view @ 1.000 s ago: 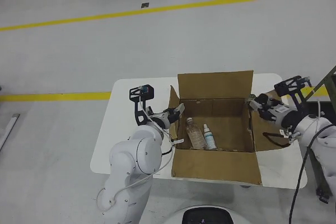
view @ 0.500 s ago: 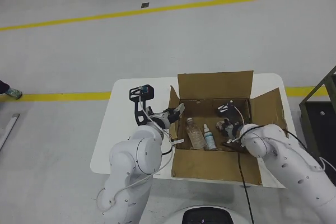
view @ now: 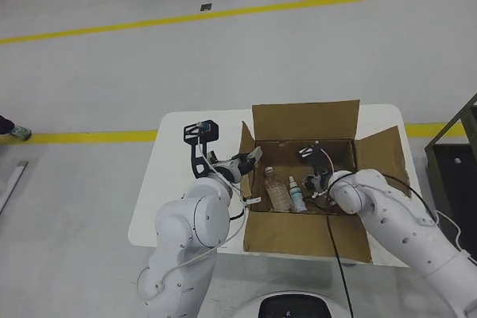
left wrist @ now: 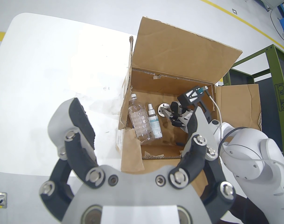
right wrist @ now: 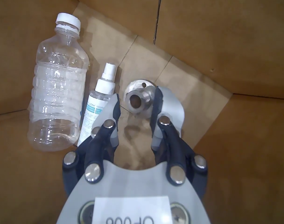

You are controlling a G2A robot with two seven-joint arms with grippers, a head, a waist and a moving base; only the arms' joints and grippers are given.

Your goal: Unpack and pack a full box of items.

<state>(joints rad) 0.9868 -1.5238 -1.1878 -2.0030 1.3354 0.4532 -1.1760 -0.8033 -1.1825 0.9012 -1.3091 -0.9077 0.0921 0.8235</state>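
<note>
Cardboard box (view: 306, 234) stands open on the white tabletop (view: 175, 191), right of centre in the top view, with its flaps folded away from the opening. Three things rest on the box floor. A clear bottle (view: 276, 191) with a white cap lies on its side along the wall at the frame's left. A small spray bottle (view: 297, 195) lies just beside it, pointing the same way. A metal flange (right wrist: 138, 99) sits flat just beside the spray bottle, on the side away from the clear bottle, with its short neck pointing up.

The right end effector (right wrist: 136, 95) is down inside the box, directly over the flange. Its fingers (right wrist: 159, 99) are parted on either side of the neck. One pad touches the metal, and a narrow gap shows at the other, so it is letting go.

The left end effector (left wrist: 135, 107) is released and holds nothing, its fingers spread wide. In the top view it hangs above the tabletop, just outside the box wall nearest the frame's centre. A yellow line (view: 143, 22) crosses the grey floor along the upper part of that frame.
</note>
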